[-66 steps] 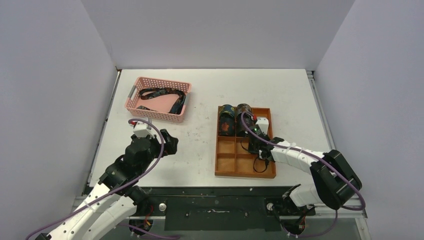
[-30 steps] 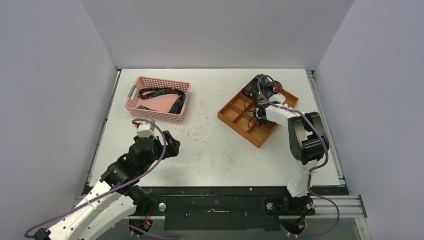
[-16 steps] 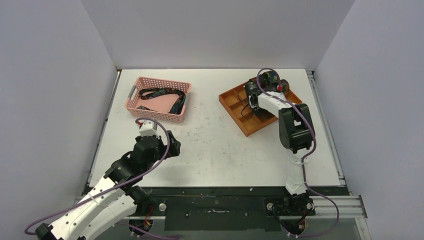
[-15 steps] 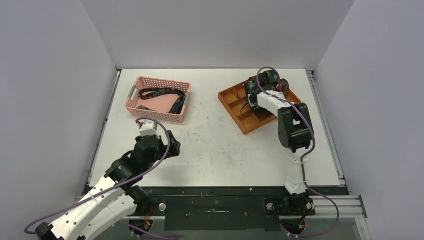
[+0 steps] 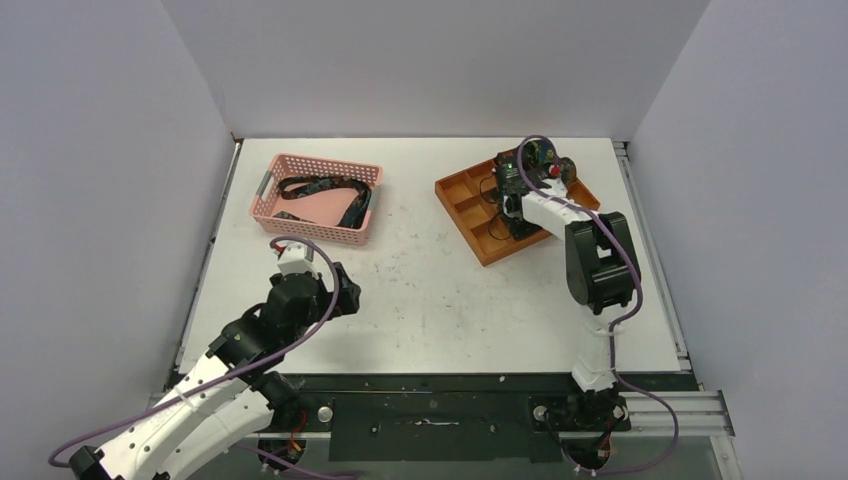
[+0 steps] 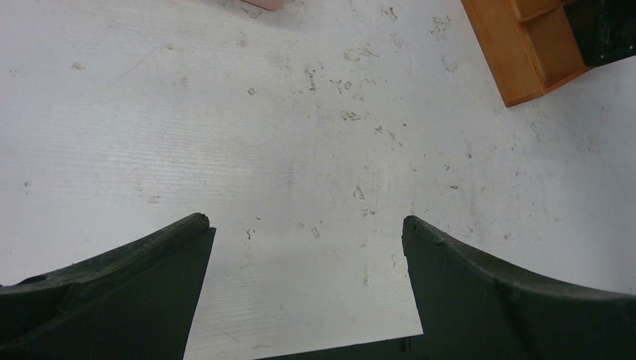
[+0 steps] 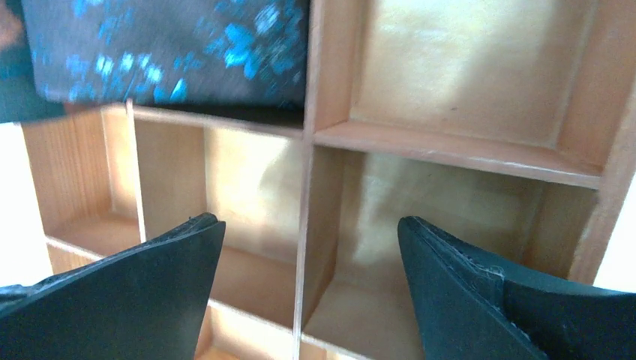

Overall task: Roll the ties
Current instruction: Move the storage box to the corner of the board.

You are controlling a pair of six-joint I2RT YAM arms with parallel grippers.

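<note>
Right hand (image 7: 307, 225): spread, low over tray (image 7: 450, 154) compartments, gripping nothing. Rolled tie (image 7: 172, 52), dark with blue specks, in compartment just ahead-left of hand. Left hand (image 6: 304, 225): spread wide above bench (image 6: 300, 112), nothing between tips. Tray corner ahead-right of it, well apart. Loose ties (image 5: 352, 207) in basket (image 5: 310, 232), ahead of it, apart.

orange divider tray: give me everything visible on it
The orange tray looks like wood, split by thin walls into compartments. It lies on the table, far right, angled to its edges. Several compartments show empty; another holds a rolled tie, dark with blue specks. The right end effector hovers open above it.
</note>
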